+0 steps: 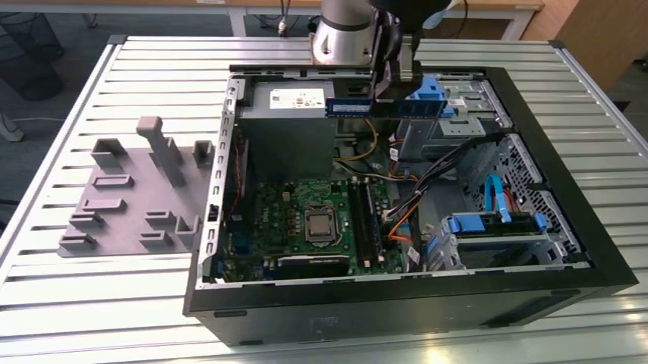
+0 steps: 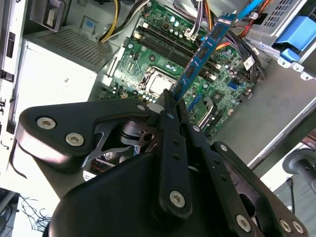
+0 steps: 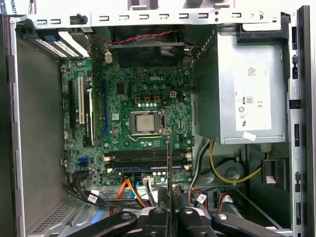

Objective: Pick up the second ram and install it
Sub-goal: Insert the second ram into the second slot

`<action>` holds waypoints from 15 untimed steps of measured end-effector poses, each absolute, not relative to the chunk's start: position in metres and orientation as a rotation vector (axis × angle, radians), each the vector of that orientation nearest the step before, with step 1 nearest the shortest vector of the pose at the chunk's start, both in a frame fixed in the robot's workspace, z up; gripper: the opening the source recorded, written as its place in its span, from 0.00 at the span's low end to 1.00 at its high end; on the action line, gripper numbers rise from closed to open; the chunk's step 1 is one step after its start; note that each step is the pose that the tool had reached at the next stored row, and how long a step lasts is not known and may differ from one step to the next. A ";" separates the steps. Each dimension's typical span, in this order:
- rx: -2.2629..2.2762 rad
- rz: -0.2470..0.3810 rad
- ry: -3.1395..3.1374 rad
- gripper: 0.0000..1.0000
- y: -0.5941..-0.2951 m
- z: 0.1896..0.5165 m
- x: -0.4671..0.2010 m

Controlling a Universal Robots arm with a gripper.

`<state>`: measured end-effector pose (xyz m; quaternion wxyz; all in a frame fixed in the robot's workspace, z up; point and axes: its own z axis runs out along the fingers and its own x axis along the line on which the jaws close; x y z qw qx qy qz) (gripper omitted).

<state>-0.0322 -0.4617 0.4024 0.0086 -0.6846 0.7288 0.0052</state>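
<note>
**Second RAM stick held above the open case**

The gripper (image 1: 397, 97) is clamped on the second ram (image 1: 390, 107), its black fingers (image 2: 170, 123) pressed together on the top edge of the stick near its middle. In the exterior view the ram hangs level and lengthwise above the computer case (image 1: 567, 250), at about 12 o'clock from the motherboard (image 1: 303, 220), over the grey power supply (image 1: 288, 102) and the blue drive-bay clips (image 1: 430, 89). It is clear of the board, not seated in anything.

In the second wrist view the blue-green board runs away from the fingers toward 1 o'clock, its black chips in a row, above the memory slots (image 2: 173, 44) and the CPU socket (image 2: 155, 79). In the first wrist view the stick shows edge-on as a thin dark line (image 3: 170, 163) rising from the finger pair (image 3: 169, 217), crossing the long black memory slots at right angles; the CPU (image 3: 146, 122) sits at 12 o'clock from it, the power supply at about 2 o'clock.

On the slatted table (image 1: 102, 303), at 9 o'clock from the case, stands the grey plastic fixture (image 1: 136, 197).
</note>
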 end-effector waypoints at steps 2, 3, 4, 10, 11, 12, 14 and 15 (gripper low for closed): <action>-2.132 0.016 2.284 0.14 -0.462 0.402 -0.032; -2.128 0.016 2.287 0.14 -0.462 0.402 -0.032; -2.125 0.016 2.290 0.14 -0.462 0.402 -0.032; -2.107 0.016 2.307 0.14 -0.462 0.402 -0.032; -2.104 0.016 2.309 0.14 -0.462 0.402 -0.032; -2.101 0.016 2.312 0.14 -0.462 0.402 -0.032; -2.097 0.016 2.316 0.14 -0.462 0.402 -0.032; -2.095 0.016 2.317 0.14 -0.462 0.402 -0.032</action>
